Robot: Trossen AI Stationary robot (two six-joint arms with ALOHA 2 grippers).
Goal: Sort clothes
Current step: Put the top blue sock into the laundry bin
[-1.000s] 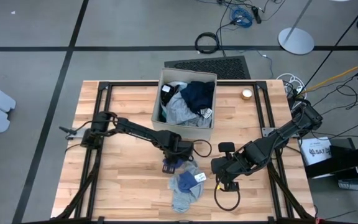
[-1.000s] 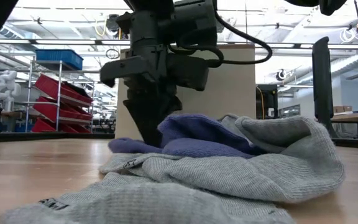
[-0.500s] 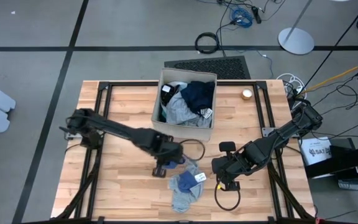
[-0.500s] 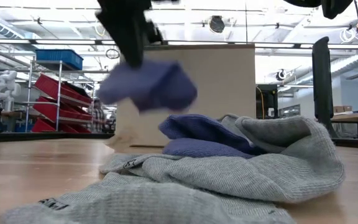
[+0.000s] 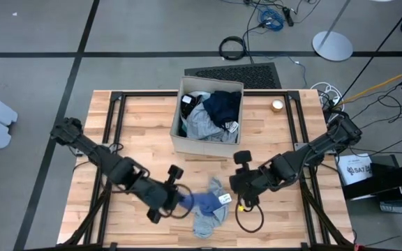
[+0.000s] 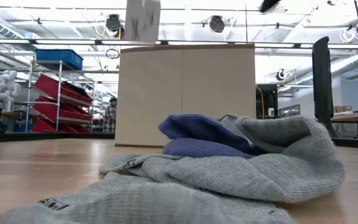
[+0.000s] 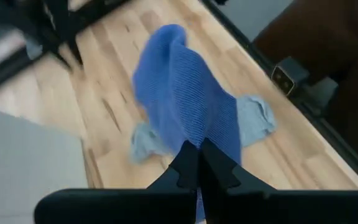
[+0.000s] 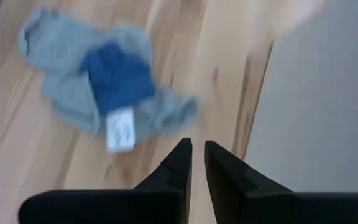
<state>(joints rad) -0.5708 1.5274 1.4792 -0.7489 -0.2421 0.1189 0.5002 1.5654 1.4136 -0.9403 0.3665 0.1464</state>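
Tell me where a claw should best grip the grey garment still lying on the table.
Probably at the raised fold of the grey garment on the side toward the right claw, coming from above. In the low view that edge humps up off the table, so fingers can close around it, while the rest lies flat. The blue piece lies on its middle, so a central pinch would take both.

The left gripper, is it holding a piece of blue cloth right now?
Yes, in the left wrist view the left gripper is pinched shut on a blue cloth that hangs above the wooden table.
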